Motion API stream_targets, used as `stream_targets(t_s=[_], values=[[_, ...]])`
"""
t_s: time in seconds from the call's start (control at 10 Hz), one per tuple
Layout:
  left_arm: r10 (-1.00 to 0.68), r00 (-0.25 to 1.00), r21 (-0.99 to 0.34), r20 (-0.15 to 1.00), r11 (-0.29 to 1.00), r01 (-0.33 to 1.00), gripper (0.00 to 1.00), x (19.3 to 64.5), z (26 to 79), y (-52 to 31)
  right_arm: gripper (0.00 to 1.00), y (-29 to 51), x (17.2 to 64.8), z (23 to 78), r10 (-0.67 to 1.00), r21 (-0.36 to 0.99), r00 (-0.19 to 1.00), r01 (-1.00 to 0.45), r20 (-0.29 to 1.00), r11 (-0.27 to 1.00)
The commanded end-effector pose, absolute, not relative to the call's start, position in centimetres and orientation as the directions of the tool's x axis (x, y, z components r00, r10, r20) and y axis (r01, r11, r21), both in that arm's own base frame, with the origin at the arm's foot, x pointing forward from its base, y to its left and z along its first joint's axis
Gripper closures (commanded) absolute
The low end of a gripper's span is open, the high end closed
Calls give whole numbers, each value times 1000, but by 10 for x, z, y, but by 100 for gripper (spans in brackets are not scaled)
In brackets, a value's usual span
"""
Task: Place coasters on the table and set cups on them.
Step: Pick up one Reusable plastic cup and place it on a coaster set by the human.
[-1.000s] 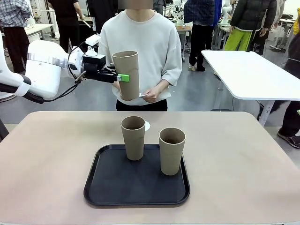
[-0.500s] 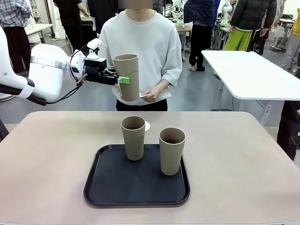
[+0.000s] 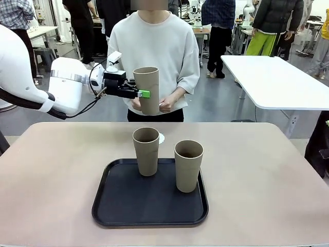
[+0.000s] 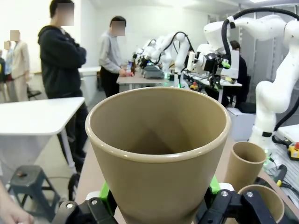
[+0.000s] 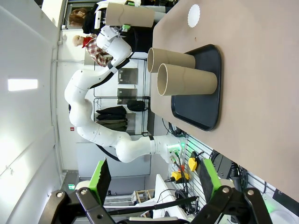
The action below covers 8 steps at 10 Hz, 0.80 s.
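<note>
The left gripper [image 3: 143,93] is clamped on a tall tapered tan-brown matte tumbler [image 3: 148,80]. Its green pads press against the tumbler's sides about halfway down. The tumbler is upright, or very nearly, and up in the air over the far edge of the large beige-tan matte tabletop [image 3: 257,175], right in front of the person's chest.

Two more of the same kind stand on a big black rounded-square tray [image 3: 128,203] with a raised rim, which sits in the middle of the tabletop. The left tumbler [image 3: 146,152] is toward the tray's far edge. The right tumbler [image 3: 188,167] stands beside it and a little nearer the robot, and the two do not touch.

A small thin white round paper doily [image 5: 193,15] with a scalloped edge lies flat on the tabletop just past the tray's far side. From the front it is half hidden behind the left tumbler.

The person's hand [image 3: 169,103] holds something thin and white at waist level. It may be more doilies, but it is too small to tell.

The right gripper [image 5: 154,170] has its jaws spread wide apart around plain air, well away from the tray.
</note>
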State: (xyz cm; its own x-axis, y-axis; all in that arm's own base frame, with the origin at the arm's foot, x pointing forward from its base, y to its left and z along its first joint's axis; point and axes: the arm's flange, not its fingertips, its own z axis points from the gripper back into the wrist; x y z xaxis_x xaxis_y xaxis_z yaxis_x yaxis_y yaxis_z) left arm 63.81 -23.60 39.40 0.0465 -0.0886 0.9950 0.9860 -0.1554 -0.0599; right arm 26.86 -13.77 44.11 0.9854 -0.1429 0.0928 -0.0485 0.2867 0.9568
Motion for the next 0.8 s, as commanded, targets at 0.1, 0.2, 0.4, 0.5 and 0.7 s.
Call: stream_targets(t_s=[0.1, 0.2, 0.4, 0.5, 0.7], values=[[-111, 80, -95, 991, -143, 985, 13, 657, 379, -246, 0, -138, 269, 441, -146, 959, 985, -49, 93, 279], [-127, 81, -98, 989, -136, 986, 13, 660, 372, -245, 0, -138, 269, 441, -146, 959, 985, -49, 93, 279], [-149, 95, -115, 984, -131, 985, 13, 661, 358, -242, 0, -138, 269, 441, -146, 959, 985, -49, 93, 279], [-152, 97, -117, 984, -132, 984, 13, 660, 352, -242, 0, -138, 269, 441, -146, 959, 985, -49, 93, 279], [-148, 104, -123, 984, -124, 985, 13, 661, 344, -241, 0, -138, 269, 441, -146, 959, 985, -49, 93, 279]])
